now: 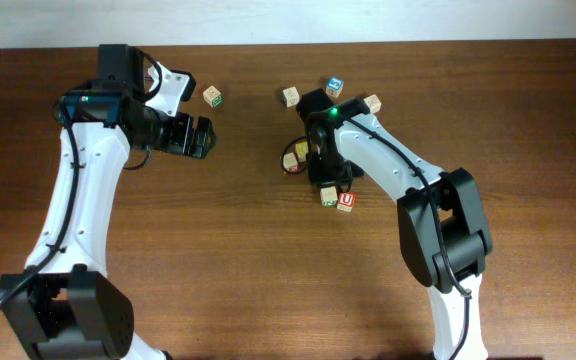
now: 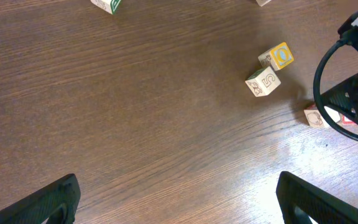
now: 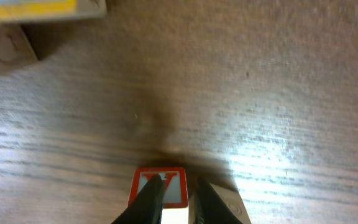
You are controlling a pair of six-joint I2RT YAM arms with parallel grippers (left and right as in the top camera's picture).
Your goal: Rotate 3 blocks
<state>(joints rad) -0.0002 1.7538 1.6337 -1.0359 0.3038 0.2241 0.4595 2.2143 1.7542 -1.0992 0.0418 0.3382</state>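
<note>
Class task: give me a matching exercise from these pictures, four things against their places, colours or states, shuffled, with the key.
A left gripper
B red block
C green-marked block
D table

1 dark brown wood
2 at the right gripper's fingertips
3 apart from the other blocks
4 wide open

Pairs: A-4, B-2, C-3, D-1

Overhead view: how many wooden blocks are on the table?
8 blocks: one near the left arm; three up top; two beside the right arm; two at its end effector. Others may be hidden.

Right end effector (image 1: 334,186) beside red U block (image 1: 345,201)
</note>
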